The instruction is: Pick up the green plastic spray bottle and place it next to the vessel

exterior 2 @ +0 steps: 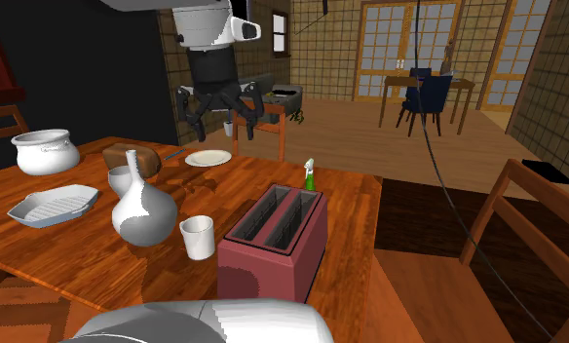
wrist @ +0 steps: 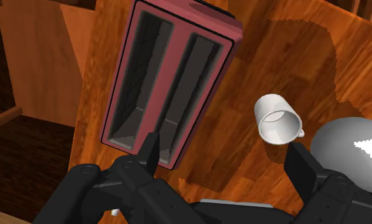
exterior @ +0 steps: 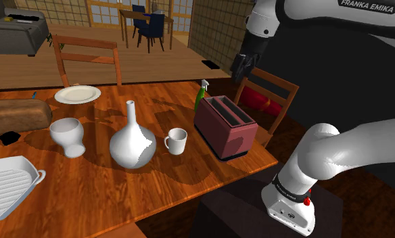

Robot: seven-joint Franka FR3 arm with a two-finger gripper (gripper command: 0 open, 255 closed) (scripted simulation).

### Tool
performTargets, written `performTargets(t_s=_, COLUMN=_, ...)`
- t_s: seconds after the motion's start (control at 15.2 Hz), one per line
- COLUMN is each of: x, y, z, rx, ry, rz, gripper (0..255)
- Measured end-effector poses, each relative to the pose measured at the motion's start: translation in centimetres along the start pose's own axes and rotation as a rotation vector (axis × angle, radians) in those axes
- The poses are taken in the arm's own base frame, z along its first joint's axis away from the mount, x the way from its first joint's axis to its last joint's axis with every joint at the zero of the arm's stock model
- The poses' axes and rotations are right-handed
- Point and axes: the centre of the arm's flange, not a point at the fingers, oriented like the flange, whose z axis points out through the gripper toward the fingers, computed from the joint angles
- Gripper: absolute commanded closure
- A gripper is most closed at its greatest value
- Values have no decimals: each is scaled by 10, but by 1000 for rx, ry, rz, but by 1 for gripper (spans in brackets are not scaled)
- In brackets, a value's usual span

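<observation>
My pincer [wrist: 224, 159] hangs wide open and holds nothing, high over the table [exterior: 155, 182]. Under its fingers I see the red toaster [wrist: 169, 79] and, beside it, a white mug [wrist: 278, 119], with the white vessel [wrist: 347, 149] just past the mug. The green spray bottle [exterior: 201, 94] stands upright on the table near the toaster's far end, well apart from the vessel.

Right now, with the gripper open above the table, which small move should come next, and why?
Probably shift the open gripper across until it hangs over the green spray bottle, before lowering. The wrist view looks down on the red toaster and white mug, so the gripper seems above them, while the bottle stands upright beside the toaster's short end.
</observation>
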Motion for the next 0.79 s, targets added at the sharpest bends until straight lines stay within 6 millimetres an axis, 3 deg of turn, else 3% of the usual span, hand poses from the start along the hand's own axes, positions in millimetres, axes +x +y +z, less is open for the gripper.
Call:
performTargets(t_s=0.2, x=6, y=3, z=12, rx=-2, ry=14, rz=14, gripper=0)
performTargets(t_s=0.79, x=46, y=38, z=107, rx=-15, ry=125, rz=114, gripper=0)
